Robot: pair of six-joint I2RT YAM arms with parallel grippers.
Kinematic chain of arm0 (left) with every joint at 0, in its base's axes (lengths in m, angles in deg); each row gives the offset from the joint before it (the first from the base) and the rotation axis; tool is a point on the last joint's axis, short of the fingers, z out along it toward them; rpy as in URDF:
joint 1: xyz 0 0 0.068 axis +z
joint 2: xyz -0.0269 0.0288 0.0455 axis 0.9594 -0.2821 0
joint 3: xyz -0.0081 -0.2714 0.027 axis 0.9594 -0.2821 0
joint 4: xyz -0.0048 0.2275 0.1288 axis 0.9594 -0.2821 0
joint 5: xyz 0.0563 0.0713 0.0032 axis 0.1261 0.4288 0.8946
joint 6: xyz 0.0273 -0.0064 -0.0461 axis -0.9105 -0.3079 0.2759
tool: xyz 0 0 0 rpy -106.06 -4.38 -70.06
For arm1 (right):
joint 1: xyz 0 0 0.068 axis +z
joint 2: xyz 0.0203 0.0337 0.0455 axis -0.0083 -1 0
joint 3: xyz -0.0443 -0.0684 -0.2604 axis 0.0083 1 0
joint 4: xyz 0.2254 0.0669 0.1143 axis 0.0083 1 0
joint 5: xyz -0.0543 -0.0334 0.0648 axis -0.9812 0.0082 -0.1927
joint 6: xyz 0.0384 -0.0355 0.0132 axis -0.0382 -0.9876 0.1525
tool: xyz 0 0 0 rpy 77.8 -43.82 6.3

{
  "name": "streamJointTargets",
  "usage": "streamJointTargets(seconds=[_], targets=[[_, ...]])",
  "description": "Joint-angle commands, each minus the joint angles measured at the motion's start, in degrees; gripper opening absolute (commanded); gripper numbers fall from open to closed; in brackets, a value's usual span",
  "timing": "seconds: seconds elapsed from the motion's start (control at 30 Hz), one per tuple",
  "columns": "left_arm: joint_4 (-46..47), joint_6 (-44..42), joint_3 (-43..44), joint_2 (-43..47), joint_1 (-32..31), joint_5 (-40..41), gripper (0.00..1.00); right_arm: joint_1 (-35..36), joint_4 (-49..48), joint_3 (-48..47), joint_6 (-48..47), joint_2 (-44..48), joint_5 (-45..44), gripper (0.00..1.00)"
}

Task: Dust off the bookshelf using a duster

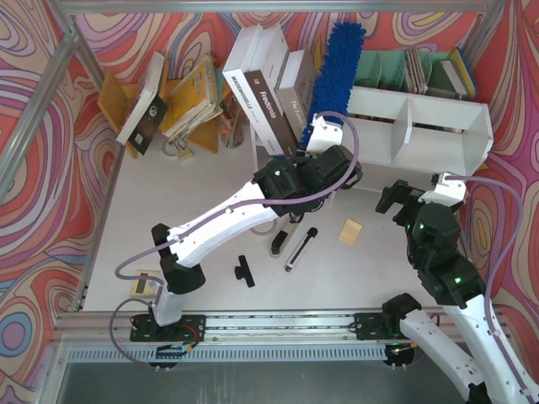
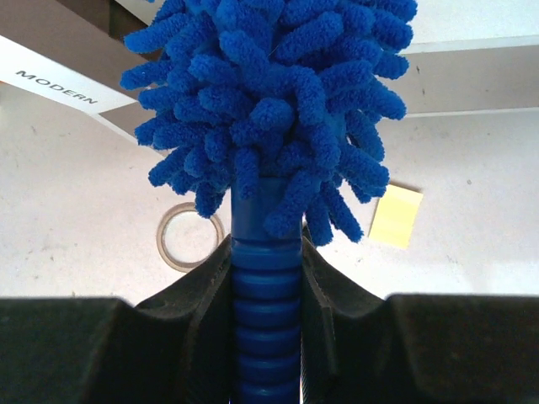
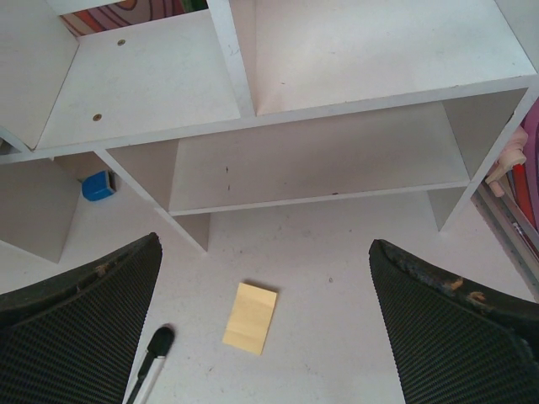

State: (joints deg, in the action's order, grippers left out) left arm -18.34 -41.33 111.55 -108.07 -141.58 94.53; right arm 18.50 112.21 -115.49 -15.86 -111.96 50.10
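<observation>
The bright blue fluffy duster (image 1: 337,67) stands up tilted at the back, its head rising beside the books and the left end of the white bookshelf (image 1: 438,139). My left gripper (image 1: 324,164) is shut on the duster's ribbed blue handle (image 2: 265,311), with the fluffy head (image 2: 274,109) filling the left wrist view. My right gripper (image 1: 404,202) is open and empty above the table in front of the bookshelf (image 3: 320,160); its fingers (image 3: 76,328) stand wide apart.
Leaning books (image 1: 261,93) and a tan wooden rack (image 1: 181,105) stand at the back left. A pale green organizer (image 1: 413,71) sits behind the shelf. A yellow note pad (image 1: 350,231), black-and-silver stick tool (image 1: 301,249), tape ring (image 2: 185,236) and small black part (image 1: 244,271) lie on the table.
</observation>
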Motion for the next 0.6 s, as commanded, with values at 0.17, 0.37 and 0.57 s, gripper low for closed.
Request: streamJointTargets(seconds=[0.17, 0.37, 0.57], targets=[[-1.7, 0.6, 4.6, -2.2, -1.9, -4.4, 0.00, 0.0, -1.3, -0.1, 0.2, 0.4, -0.4, 0.99], [0.7, -2.7, 5.3, -3.2, -3.8, -7.5, 0.00, 0.0, -1.0, -0.2, 0.2, 0.7, -1.6, 0.99], [7.1, -12.2, 5.3, -2.8, -8.6, -8.8, 0.00, 0.0, -0.8, -0.2, 0.4, 0.8, -2.4, 0.99]])
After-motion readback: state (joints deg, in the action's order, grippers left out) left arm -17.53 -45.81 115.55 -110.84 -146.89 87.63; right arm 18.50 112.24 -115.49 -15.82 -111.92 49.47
